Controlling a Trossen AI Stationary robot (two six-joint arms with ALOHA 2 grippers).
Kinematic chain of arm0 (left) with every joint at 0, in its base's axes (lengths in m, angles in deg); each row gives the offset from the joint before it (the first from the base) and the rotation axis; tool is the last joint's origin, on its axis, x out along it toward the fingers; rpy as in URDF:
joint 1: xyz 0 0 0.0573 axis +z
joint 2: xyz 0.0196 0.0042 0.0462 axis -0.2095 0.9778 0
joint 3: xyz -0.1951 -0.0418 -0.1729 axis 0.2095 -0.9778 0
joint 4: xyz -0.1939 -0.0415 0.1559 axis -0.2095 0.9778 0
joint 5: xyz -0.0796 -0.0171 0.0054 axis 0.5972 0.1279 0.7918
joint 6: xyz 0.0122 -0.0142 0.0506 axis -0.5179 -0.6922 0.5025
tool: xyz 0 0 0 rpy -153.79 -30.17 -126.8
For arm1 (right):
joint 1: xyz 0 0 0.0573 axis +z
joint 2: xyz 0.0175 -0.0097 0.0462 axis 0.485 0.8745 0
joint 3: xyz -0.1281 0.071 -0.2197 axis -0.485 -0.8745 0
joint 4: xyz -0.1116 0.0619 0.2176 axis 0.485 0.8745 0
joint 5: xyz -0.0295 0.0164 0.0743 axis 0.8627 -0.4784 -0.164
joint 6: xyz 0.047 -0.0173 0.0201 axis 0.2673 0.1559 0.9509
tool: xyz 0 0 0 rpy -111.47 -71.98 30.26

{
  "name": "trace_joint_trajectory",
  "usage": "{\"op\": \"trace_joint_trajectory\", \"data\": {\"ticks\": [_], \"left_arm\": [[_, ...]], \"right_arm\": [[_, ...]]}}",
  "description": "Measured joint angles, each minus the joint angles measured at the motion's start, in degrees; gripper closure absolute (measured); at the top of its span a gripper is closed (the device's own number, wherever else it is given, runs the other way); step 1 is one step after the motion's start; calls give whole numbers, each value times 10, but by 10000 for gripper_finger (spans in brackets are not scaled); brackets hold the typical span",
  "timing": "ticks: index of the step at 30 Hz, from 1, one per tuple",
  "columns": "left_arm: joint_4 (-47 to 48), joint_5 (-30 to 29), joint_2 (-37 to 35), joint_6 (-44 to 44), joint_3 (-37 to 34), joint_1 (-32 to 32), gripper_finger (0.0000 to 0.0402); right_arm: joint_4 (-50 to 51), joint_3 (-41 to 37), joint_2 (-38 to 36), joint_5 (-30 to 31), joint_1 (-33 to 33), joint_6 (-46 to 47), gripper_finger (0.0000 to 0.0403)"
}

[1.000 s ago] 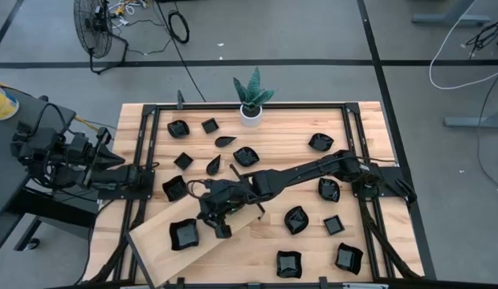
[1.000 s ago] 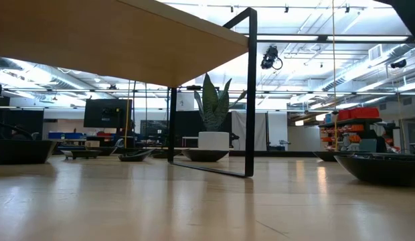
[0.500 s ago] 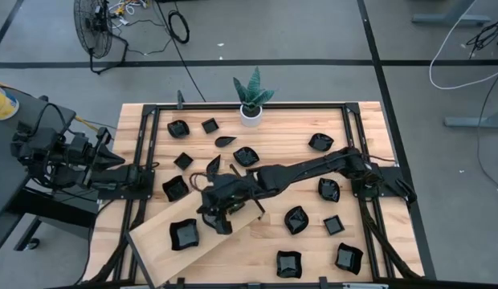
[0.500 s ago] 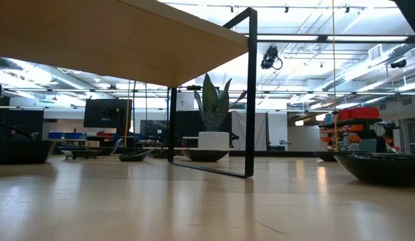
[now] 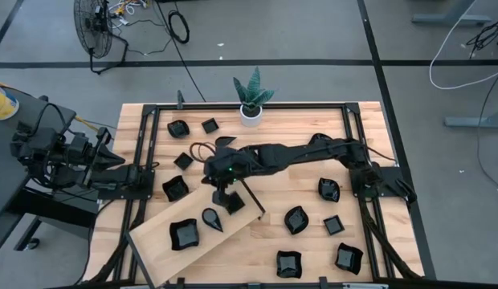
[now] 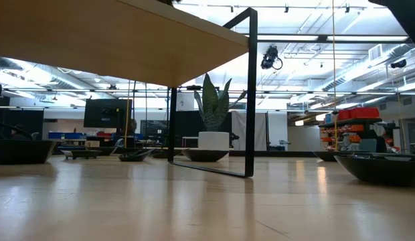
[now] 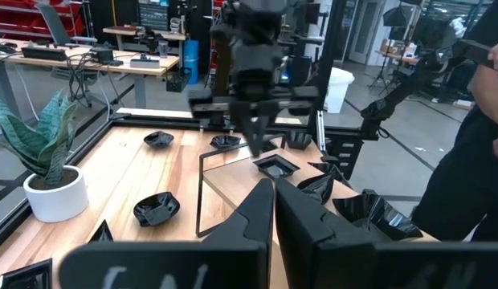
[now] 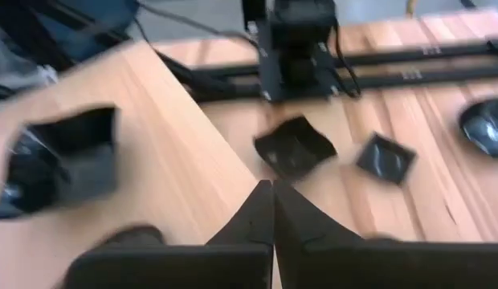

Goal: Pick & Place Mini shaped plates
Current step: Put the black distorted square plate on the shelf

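1. The right gripper (image 5: 220,178) reaches across above the upper edge of the wooden board (image 5: 157,238), its fingers pressed together on nothing.
2. Three mini shaped plates lie on that board: a wavy one (image 5: 185,234), a teardrop (image 5: 212,218) and a square (image 5: 234,204).
3. The others are scattered over the table (image 5: 285,132); the wrist picture is blurred, so I won't swear to shapes.
4. The left gripper (image 7: 272,210) waits closed and empty at the table's left side.

Right claw (image 5: 219,190) withdrawn, teardrop plate (image 5: 211,217) on board (image 5: 157,241)
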Motion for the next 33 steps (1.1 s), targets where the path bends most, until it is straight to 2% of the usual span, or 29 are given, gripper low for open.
{"op": "trace_joint_trajectory", "data": {"ticks": [7,14,17,25,33], "left_arm": [[0,0,0,0,0,0,383],[0,0,0,0,0,0,383],[0,0,0,0,0,0,383],[0,0,0,0,0,0,383],[0,0,0,0,0,0,383]], "right_arm": [[12,-12,-3,9,-24,0,403],[-140,-180,-101,9,-47,0,403],[-168,-250,-144,8,-64,14,403],[-166,-372,-225,11,-122,50,403],[-165,-460,-283,19,-163,60,403]]}}
